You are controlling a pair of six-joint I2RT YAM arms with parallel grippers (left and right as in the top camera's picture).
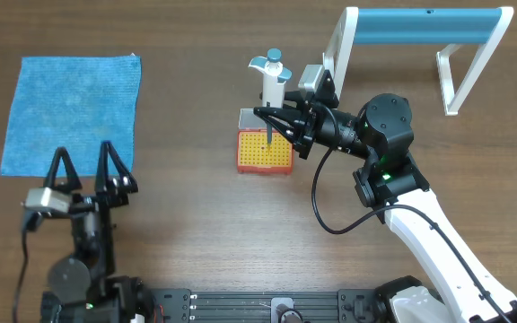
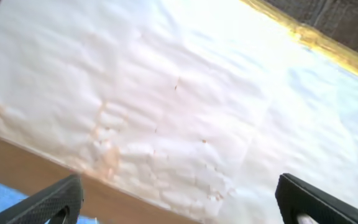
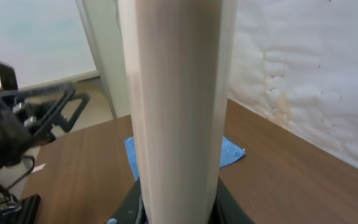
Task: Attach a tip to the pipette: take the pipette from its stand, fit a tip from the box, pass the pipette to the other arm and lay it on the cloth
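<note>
Right gripper (image 1: 273, 122) clamped on pipette (image 1: 274, 88), right above the box (image 1: 265, 154). Pipette stands upright: long axis vertical, shaft end pointing down at the box's tip grid, plunger up. I judge a handover to the left gripper comes next. Left gripper (image 1: 83, 152) wide open, well left of the box, by the cloth (image 1: 72, 112).

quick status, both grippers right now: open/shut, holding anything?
Left gripper: open, empty, beside the blue cloth.
Right gripper: shut on the pipette, held upright with its lower end at the tip box.
</note>
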